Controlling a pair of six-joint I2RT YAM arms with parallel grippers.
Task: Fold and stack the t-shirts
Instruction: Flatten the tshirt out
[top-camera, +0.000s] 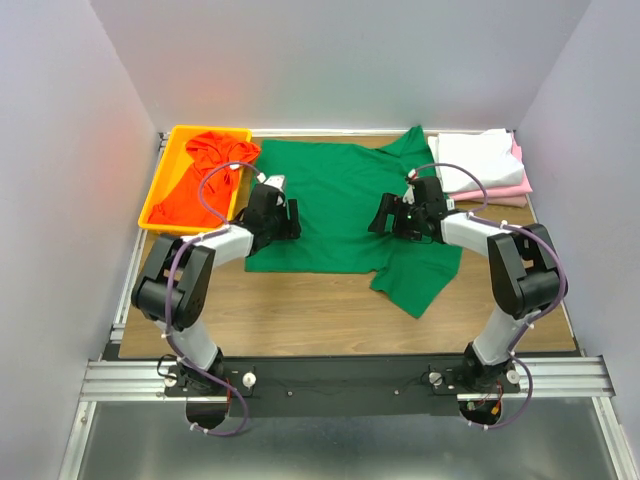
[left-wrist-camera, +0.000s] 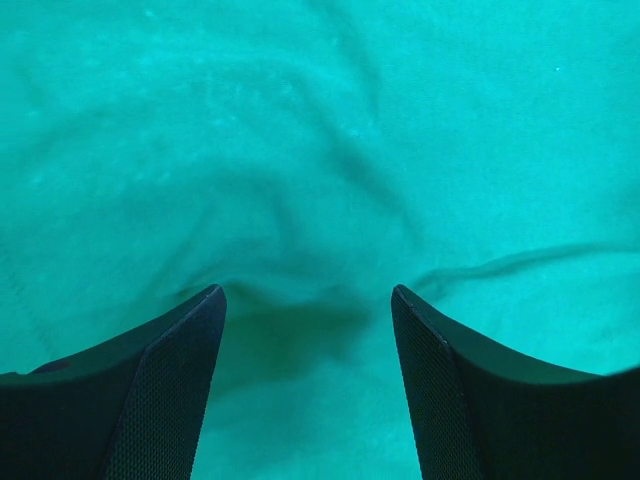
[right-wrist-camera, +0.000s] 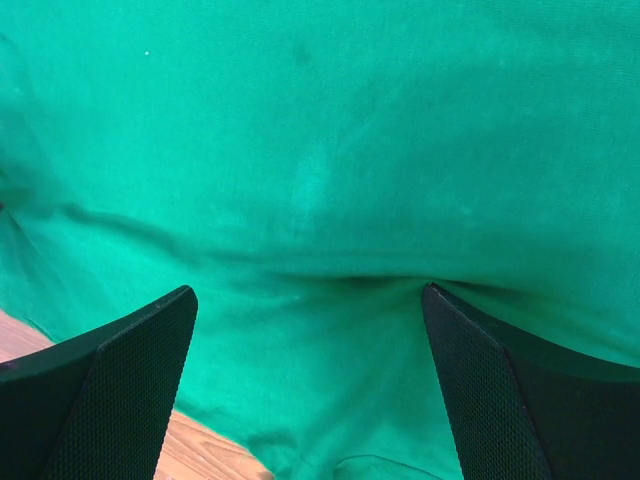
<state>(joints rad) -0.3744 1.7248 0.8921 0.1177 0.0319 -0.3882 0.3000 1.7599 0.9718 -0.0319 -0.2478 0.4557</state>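
A dark green t-shirt (top-camera: 340, 205) lies spread on the wooden table, one sleeve up at the back, the other hanging toward the front right. My left gripper (top-camera: 285, 220) is open over the shirt's left side, its fingers (left-wrist-camera: 170, 390) just above the cloth (left-wrist-camera: 320, 150). My right gripper (top-camera: 385, 218) is open over the shirt's right side, its fingers (right-wrist-camera: 490, 390) pressing close to the cloth (right-wrist-camera: 330, 150). An orange-red t-shirt (top-camera: 200, 180) lies crumpled in the yellow tray. A white t-shirt (top-camera: 480, 158) sits folded on a pink one (top-camera: 505, 190) at the back right.
The yellow tray (top-camera: 160, 185) stands at the back left. Bare wooden table (top-camera: 300, 310) lies in front of the green shirt and shows in the right wrist view (right-wrist-camera: 200, 455). Grey walls close in three sides.
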